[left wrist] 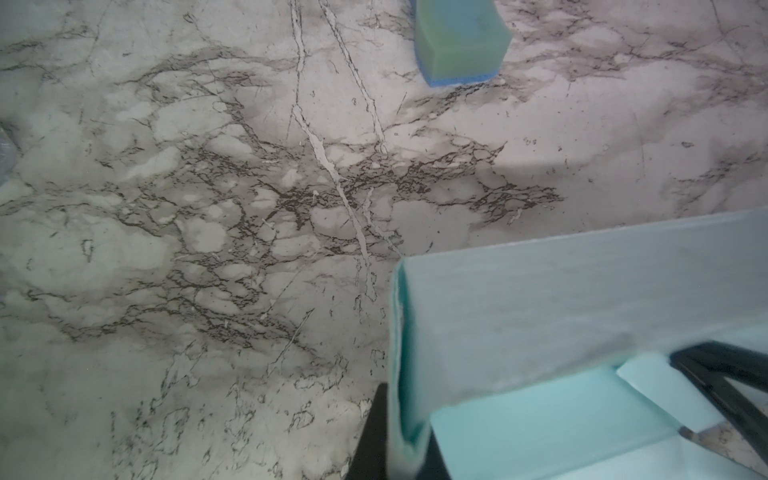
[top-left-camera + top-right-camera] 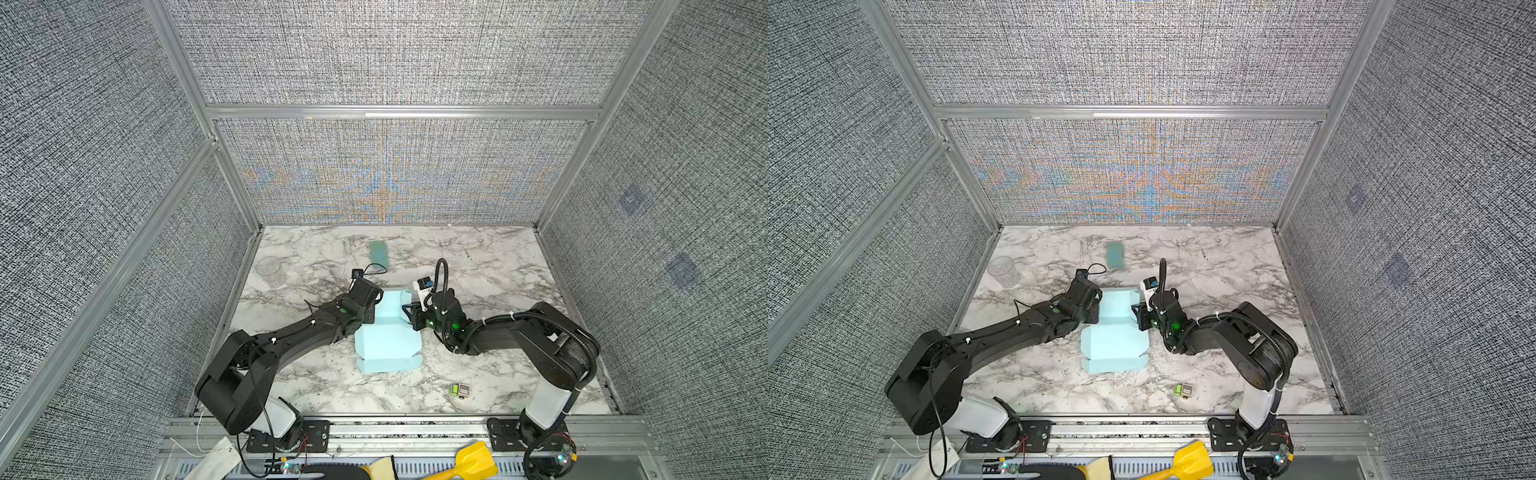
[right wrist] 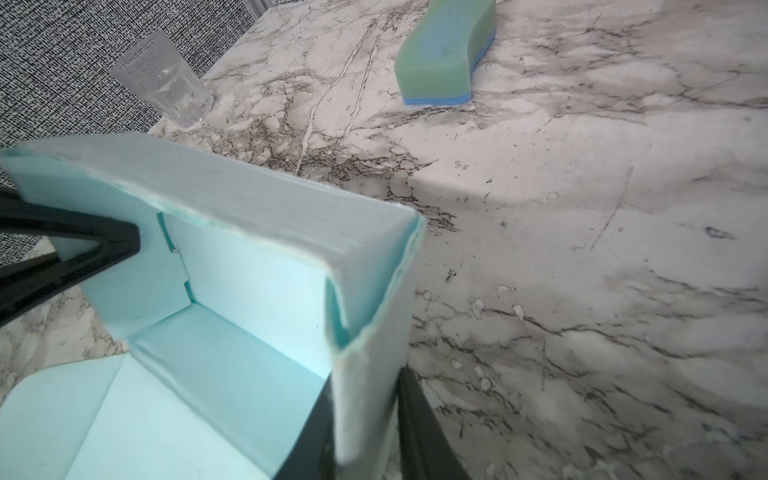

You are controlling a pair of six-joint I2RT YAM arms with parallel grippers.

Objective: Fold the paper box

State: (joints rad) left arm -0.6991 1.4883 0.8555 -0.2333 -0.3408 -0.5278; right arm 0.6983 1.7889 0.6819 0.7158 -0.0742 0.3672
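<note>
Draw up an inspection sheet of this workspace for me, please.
Surface: marble-patterned tabletop, no spills seen.
Job's things: paper box mid-table, partly folded, far walls raised.
Clutter: green sponge, clear cup, small green item.
Grippers: left gripper shut on the box's left wall; right gripper part open around its right wall.
Cables: black cable looped at left wrist; ribbed hose arching over right wrist.
Surroundings: grey fabric panels, aluminium frame, yellow scoop by front rail.

1. No lettering, label or number can be read anywhere.
2. White module [image 2: 419,289] just beside the paper box [image 2: 388,340]: tiny dark marks, illegible.
3. Clear glass [image 3: 166,79], well apart from the paper box: faint embossing, illegible.
</note>
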